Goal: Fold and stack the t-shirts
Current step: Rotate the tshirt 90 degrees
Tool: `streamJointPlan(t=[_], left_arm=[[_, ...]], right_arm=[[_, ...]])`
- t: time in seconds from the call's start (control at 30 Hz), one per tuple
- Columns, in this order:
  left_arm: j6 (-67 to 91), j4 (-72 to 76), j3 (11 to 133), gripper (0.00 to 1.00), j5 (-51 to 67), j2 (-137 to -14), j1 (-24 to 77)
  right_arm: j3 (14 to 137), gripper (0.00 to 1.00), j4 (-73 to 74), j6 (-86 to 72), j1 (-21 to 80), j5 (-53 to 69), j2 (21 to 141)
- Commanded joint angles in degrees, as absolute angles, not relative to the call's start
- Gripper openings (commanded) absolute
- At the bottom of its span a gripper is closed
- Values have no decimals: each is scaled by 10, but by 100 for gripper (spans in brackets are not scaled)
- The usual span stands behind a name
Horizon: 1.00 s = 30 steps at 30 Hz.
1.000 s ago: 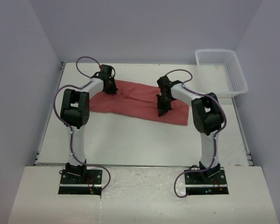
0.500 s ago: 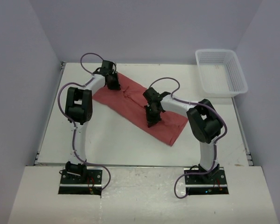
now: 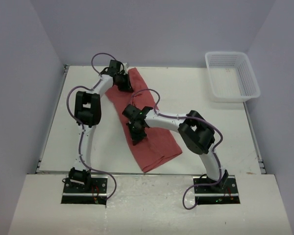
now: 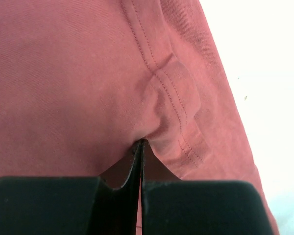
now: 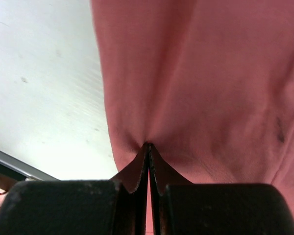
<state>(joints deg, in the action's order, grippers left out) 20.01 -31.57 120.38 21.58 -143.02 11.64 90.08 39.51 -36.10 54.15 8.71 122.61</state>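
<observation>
Brick-red soft cloth t-shirt (image 3: 157,144) lies as a diagonal strip on white table (image 3: 210,127), far-left to near-centre. L gripper (image 4: 140,143) & R gripper (image 5: 148,145) each clamped on pinched fabric.

The arms (image 3: 167,120) show white links (image 3: 81,149), black joints (image 3: 88,107), purple cables (image 3: 103,55) and black end effectors (image 4: 141,146).

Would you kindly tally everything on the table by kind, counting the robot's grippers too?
red t-shirt: 1
white mesh basket: 1
grippers: 2, the left gripper and the right gripper, each shut on the shirt's cloth
Total: 4
</observation>
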Motion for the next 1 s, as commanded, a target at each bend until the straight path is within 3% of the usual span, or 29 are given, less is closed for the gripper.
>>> streamJointPlan(t=[0.0, 0.4, 0.73, 0.97], left_arm=[[159, -346, 1245, 0, 239, -1485, 113], [169, -287, 1303, 0, 387, -1552, 113], [237, -169, 1318, 1, 550, -1586, 119], [223, -146, 1313, 4, 552, -1566, 121]], right_arm=[[935, 0, 460, -378, 573, 112, 1279], [1130, 0, 525, -336, 584, 124, 1382], [1169, 0, 531, -310, 584, 131, 1426], [1146, 0, 510, -296, 584, 107, 1413]])
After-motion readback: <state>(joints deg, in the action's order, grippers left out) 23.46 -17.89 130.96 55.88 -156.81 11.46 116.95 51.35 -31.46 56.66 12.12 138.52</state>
